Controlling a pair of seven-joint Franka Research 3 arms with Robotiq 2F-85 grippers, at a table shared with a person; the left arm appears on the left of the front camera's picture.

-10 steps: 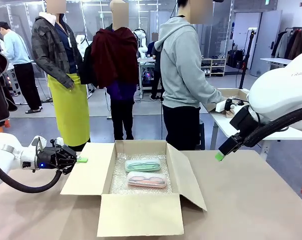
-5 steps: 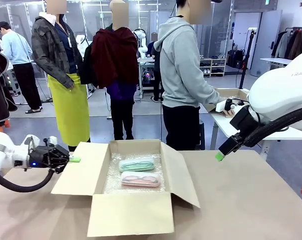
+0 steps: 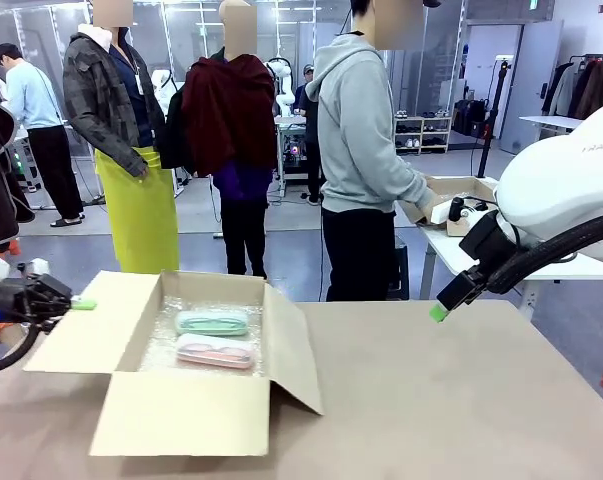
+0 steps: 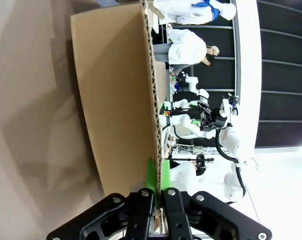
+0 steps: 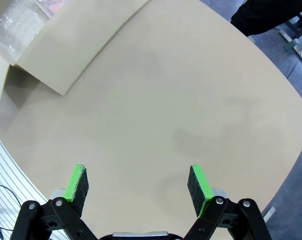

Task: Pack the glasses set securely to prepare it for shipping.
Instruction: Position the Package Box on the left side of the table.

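At the table's left edge, the left gripper [image 3: 69,303] is clamping the box flap [image 3: 76,335] — dragging the cardboard box [image 3: 181,415] leftward — while the right gripper [image 5: 138,186] is hanging open.

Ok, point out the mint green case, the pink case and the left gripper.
mint green case [image 3: 212,322], front view, middle of its lid.
pink case [image 3: 214,351], front view, middle of its lid.
left gripper [image 3: 81,303], front view, green fingertips clamped on the box flap's edge.

Bright even indoor light, soft shadows, wrist views fisheye-warped.
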